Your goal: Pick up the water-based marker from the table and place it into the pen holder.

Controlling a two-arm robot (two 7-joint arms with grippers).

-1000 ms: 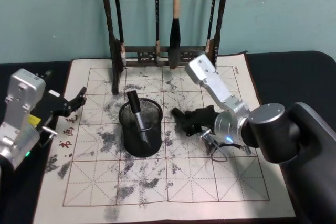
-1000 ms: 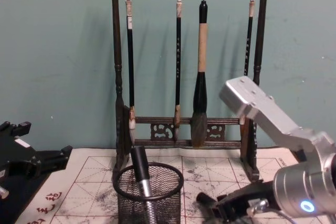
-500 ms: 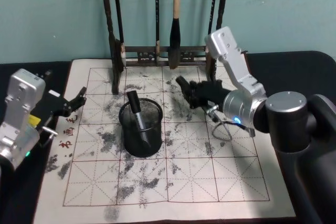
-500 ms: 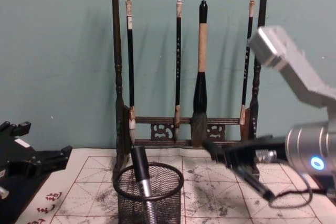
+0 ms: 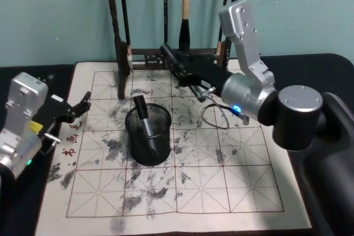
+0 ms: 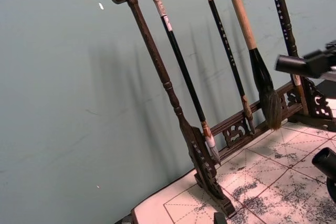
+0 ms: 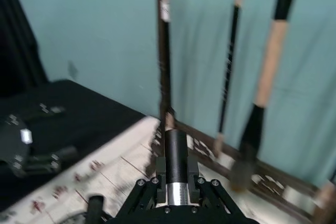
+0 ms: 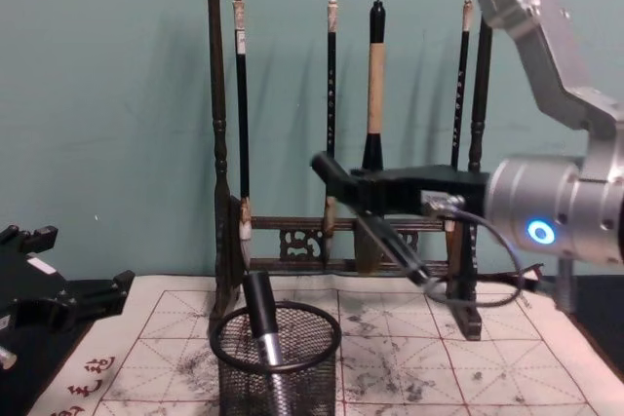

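Note:
My right gripper is shut on a black water-based marker with a silver band and holds it in the air, tilted, in front of the brush rack. It hangs above and behind the pen holder, a black mesh cup on the cream mat of the table. Another black marker stands inside the cup, also seen in the chest view as a marker leaning in the mesh. My left gripper rests open at the mat's left edge.
A tall dark wooden brush rack with several hanging brushes stands at the mat's back edge, just behind the held marker. A thin grey cable loop dangles from the right wrist. Black tabletop lies to the right.
The right gripper has risen from the mat right of the pen holder, carrying the marker up, back and to the left toward the rack. The left arm has stayed still.

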